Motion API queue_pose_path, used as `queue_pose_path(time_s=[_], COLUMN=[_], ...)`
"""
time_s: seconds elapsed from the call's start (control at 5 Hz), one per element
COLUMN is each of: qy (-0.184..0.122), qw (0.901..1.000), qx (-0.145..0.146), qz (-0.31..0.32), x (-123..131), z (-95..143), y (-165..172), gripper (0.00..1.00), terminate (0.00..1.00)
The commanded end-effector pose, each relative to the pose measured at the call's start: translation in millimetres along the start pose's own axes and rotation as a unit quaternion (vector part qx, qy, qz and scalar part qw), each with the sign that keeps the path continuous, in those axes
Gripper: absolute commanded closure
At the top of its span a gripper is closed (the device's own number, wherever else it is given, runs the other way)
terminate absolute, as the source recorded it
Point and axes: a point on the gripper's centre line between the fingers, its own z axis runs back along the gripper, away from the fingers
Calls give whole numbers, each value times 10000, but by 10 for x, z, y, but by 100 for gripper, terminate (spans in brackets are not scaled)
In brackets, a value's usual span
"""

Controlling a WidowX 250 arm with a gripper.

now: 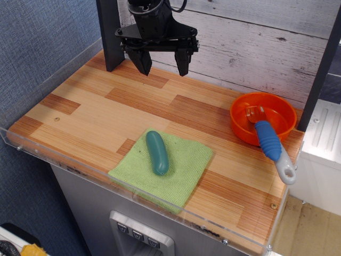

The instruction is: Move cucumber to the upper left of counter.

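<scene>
Pincer (161,63) hovering released and empty over the surface (90,114) at the back. Cucumber (157,152) lying on green cloth (184,170) near front edge, well apart. Blue-handled utensil (272,144) resting in orange bowl (277,114).

Arm above tool (162,61) cut by top edge.
</scene>
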Motion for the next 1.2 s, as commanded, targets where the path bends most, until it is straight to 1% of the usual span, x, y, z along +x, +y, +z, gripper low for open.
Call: queue_pose_path(time_s=[0.0, 0.4, 0.6, 0.8, 1.0], qy=[0, 213, 162, 124, 132], qw=[10000, 9989, 9948, 9946, 9926], qx=[0, 325, 522, 696, 774], qz=[0, 246, 864, 759, 922], x=[0, -350, -571, -718, -847], z=[0, 160, 166, 76, 24], y=[0, -5, 53, -23, -21], gripper=[0, 0, 0, 0, 0], terminate=[0, 0, 0, 0, 0])
